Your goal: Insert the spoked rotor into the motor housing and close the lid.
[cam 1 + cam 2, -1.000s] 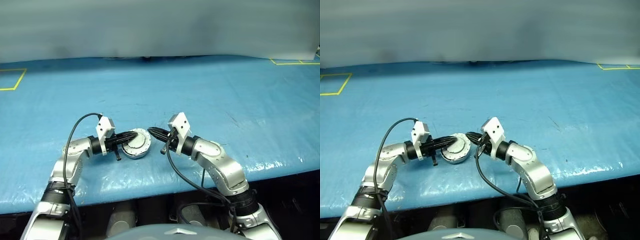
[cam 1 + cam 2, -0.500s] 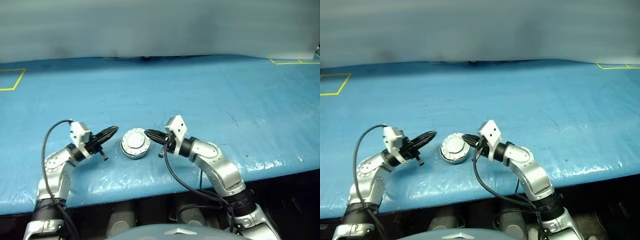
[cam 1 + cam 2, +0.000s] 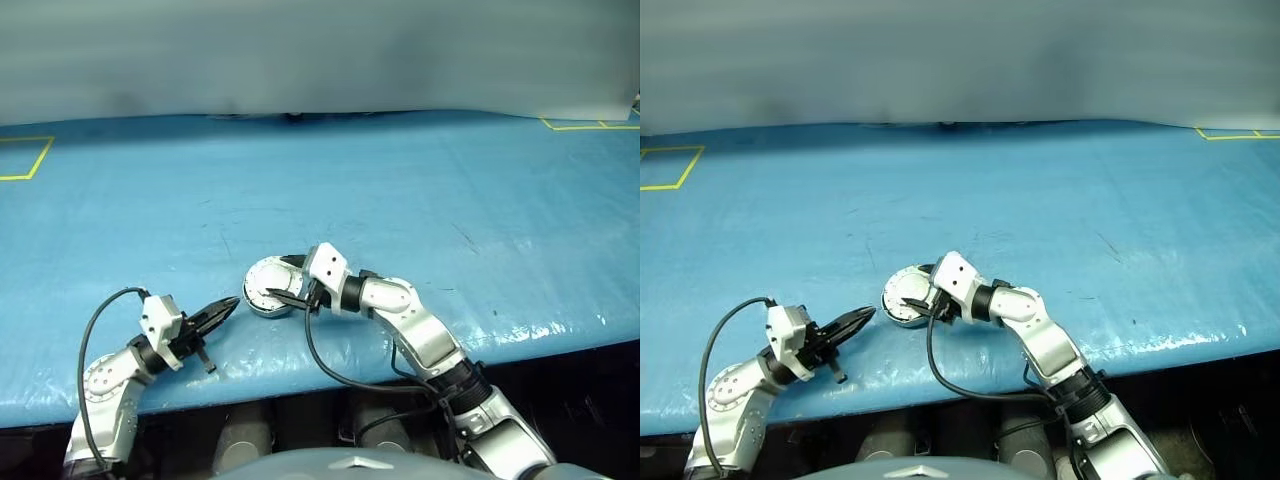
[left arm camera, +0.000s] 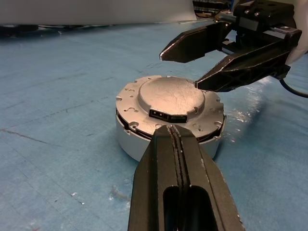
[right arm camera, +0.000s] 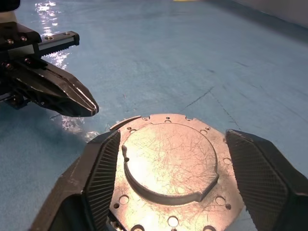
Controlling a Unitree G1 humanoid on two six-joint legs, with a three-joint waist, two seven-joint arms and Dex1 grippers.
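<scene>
My left hand [image 3: 222,309] has pulled back off the assembly since a second ago, when it lay against the motor housing's left side; now it sits well to the left and nearer the counter's front edge, its fingers pressed together and pinching nothing, with its tips aimed at the housing in the left wrist view. My right hand [image 5: 171,183] has done the opposite: it was pressed together at the housing's right side, and now its fingers are spread wide and straddle the lid [image 5: 169,161], one on either side, in the right wrist view. I cannot tell whether the pads touch the rim yet. The lid, smooth grey face up, sits on top of the motor housing [image 4: 139,139], which rests on the blue counter [image 3: 420,190] near its front edge, between my two arms. A dark seam runs between lid and housing in the left wrist view, so I judge the lid is placed but perhaps not fully seated. The spoked rotor is presumably inside, under the lid. To me this reads as the closing step: the left hand has cleared out and the right is lining up to squeeze or press the lid home.
</scene>
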